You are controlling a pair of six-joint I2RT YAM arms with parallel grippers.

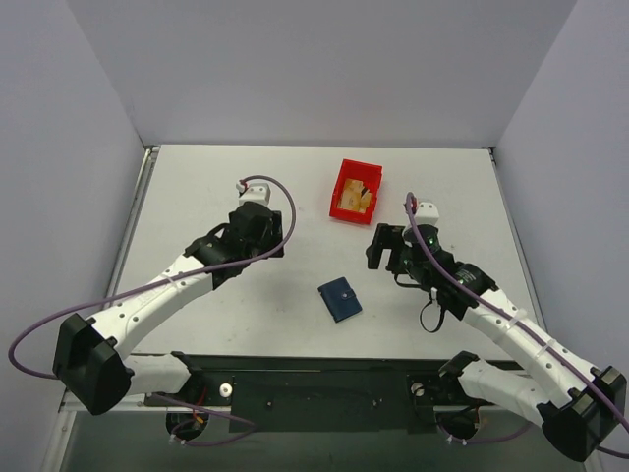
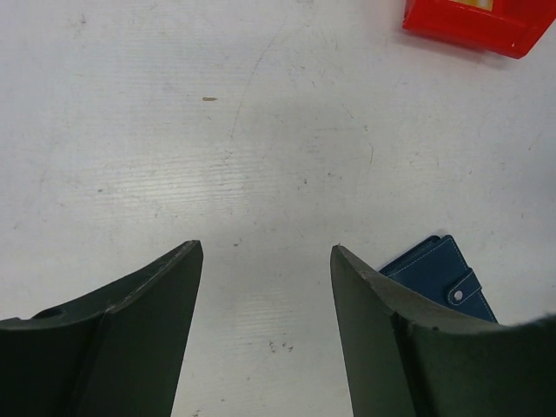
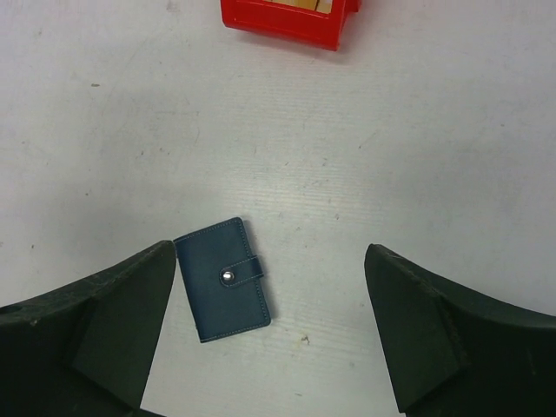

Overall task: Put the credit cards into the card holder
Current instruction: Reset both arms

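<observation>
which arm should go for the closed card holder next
Right, probably. The card holder lies in full view between the fingers of the open right pincer, close to one of them. The open left pincer sees only a corner of it, off to one side behind a finger.

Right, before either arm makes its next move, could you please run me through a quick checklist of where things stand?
1. Left gripper open and empty: ok.
2. Right gripper open and empty: ok.
3. Card holder opened to take cards: not ok; it lies closed on the table, strap snapped.
4. Credit cards located: ok, tan shapes inside the red bin; how many, cannot tell.
5. Card holder clear of the red bin: ok, they lie apart.
</observation>
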